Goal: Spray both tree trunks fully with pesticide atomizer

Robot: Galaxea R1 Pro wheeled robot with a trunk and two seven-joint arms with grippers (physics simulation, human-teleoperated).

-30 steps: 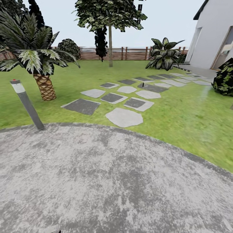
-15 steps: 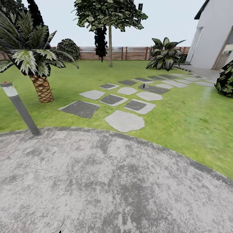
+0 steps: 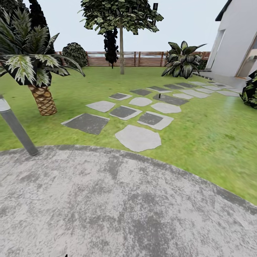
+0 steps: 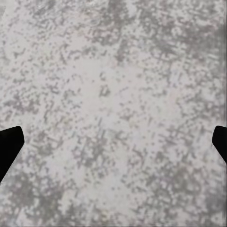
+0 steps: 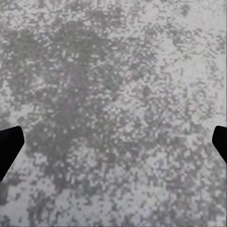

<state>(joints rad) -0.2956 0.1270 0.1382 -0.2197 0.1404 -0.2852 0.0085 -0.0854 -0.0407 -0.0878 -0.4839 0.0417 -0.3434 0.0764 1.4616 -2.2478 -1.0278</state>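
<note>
- The tree [image 3: 121,39] stands at the far end of the lawn [image 3: 89,89], just before the fence [image 3: 142,59]; its trunk [image 3: 121,53] is upright, thin at this range, under a dark leafy crown.
- A dark narrow shrub [image 3: 111,46] stands just left of the trunk, near the fence.
- The atomizer cannot be made out anywhere in the garden.
- Slabs [image 3: 137,137] of pale and dark grey stone run from the near edge of the grass diagonally toward the house [image 3: 237,39] at the right.
- A small dark peg [image 3: 159,95] stands upright among the middle slabs.
- A palm [image 3: 42,100] with a diamond-scaled trunk grows at the left, well apart from the tree.
- A grey lamp post [image 3: 16,128] leans at the left edge, its foot where grass meets paving.
- A round bush [image 3: 75,53] sits by the fence behind the palm; a broad-leaved plant [image 3: 182,60] stands near the house corner; another bush [image 3: 251,91] is cut by the right edge.
- Mottled grey paving [image 3: 117,207] takes up the near ground.
- Left gripper [image 4: 113,142]: two dark fingertips [image 4: 9,146] at opposite edges of the wrist view, spread wide, nothing between them, bare paving beyond.
- Right gripper [image 5: 113,142]: fingertips [image 5: 9,146] likewise wide apart over paving, grasping nothing.
- No writing or labels can be read.
</note>
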